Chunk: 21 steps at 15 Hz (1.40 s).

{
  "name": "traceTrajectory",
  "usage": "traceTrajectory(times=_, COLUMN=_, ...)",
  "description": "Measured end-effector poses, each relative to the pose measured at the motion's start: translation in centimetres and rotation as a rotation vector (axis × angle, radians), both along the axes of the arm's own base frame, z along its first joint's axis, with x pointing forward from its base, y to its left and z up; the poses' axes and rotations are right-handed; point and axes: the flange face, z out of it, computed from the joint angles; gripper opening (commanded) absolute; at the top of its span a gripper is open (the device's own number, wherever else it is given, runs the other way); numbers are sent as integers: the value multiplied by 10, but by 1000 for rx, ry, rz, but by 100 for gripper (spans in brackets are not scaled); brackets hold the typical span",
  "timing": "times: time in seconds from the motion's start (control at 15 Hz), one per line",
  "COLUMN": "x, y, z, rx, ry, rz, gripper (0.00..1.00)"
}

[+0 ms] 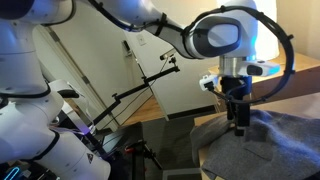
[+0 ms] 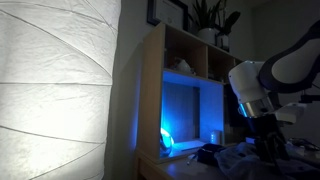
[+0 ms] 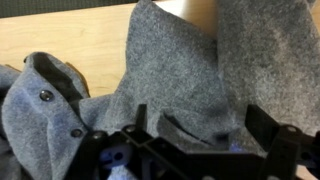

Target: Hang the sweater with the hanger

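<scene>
We note the gripper (image 3: 197,128) spread wide, directly above the sweater (image 3: 180,70). It holds nothing. Whether it touches the fabric, we cannot tell.

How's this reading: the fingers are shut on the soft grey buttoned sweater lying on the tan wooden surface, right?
Wrong on the fingers: they stand wide open, not shut on the soft grey buttoned sweater, as the wrist view shows. The sweater does lie on the tan wooden surface.
</scene>
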Motion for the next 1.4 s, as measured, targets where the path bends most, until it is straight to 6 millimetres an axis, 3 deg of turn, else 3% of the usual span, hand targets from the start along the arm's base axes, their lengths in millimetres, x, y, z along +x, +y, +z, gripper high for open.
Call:
traceTrajectory(times=0.4, x=27, y=-36, z=-50, rx=32, ry=12, rz=-86, gripper=100)
traceTrajectory(times=0.53, x=35, y=-42, z=-53, rx=28, ry=1, rz=-99, gripper=74)
traceTrajectory(times=0.87, x=46, y=-45, z=-42, rx=29, ry=-43, rz=-109, gripper=35)
traceTrajectory(times=1.13, x=52, y=-43, z=-21, rx=26, ry=-121, rz=-96, gripper=5)
traceTrajectory(times=1.4, x=43, y=-36, z=13, rx=10, ry=-205, rz=-60, gripper=0)
